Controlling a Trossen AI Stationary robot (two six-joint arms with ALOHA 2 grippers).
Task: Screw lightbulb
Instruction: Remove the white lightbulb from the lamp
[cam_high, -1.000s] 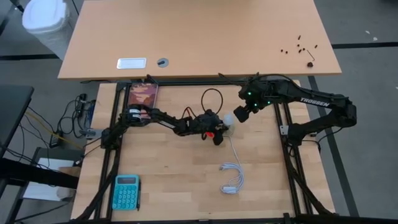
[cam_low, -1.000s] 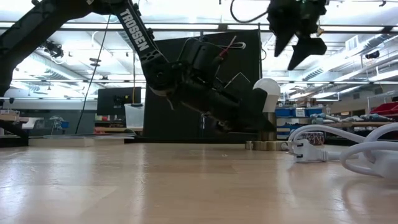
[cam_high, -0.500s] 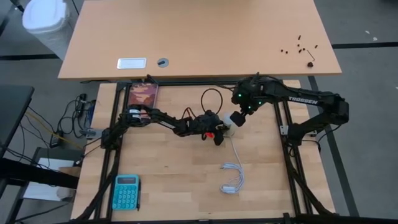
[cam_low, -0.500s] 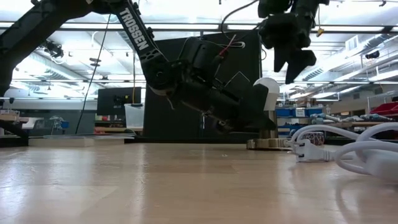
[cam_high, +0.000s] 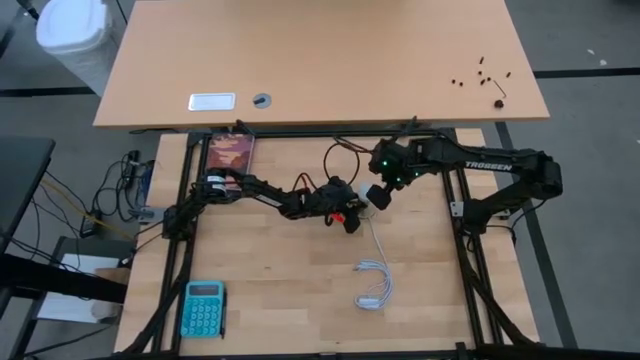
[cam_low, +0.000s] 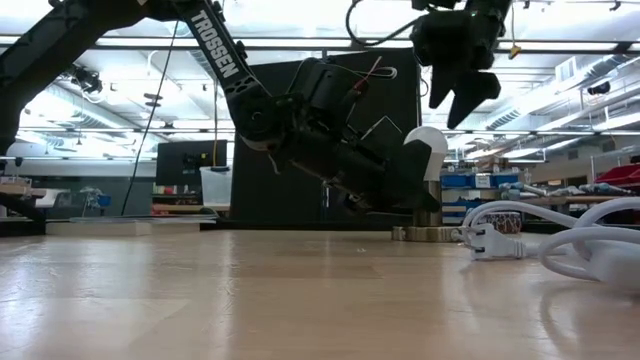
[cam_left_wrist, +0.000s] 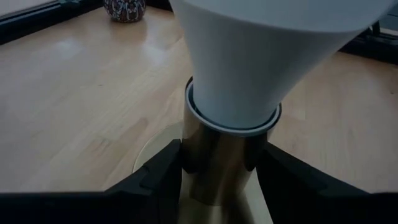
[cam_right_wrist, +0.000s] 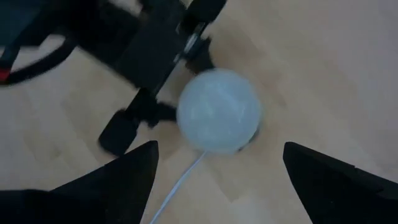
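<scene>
Lightbulb (cam_low: 428, 145) is seated upright in the brass socket (cam_left_wrist: 221, 155) on the tabletop (cam_high: 300, 280), which the left tool (cam_left_wrist: 217, 174) pinches; right tool (cam_right_wrist: 217, 168) is spread above, tightening seemingly unfinished.

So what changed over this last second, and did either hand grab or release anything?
The right hand shifted slightly and sank a little and now hovers, fingers spread, directly above the small white frosted lightbulb, not touching it. Nothing was grabbed or released. The left hand stayed clamped on the brass-coloured cylindrical socket under the bulb; the white cable and teal calculator hardly moved.
</scene>
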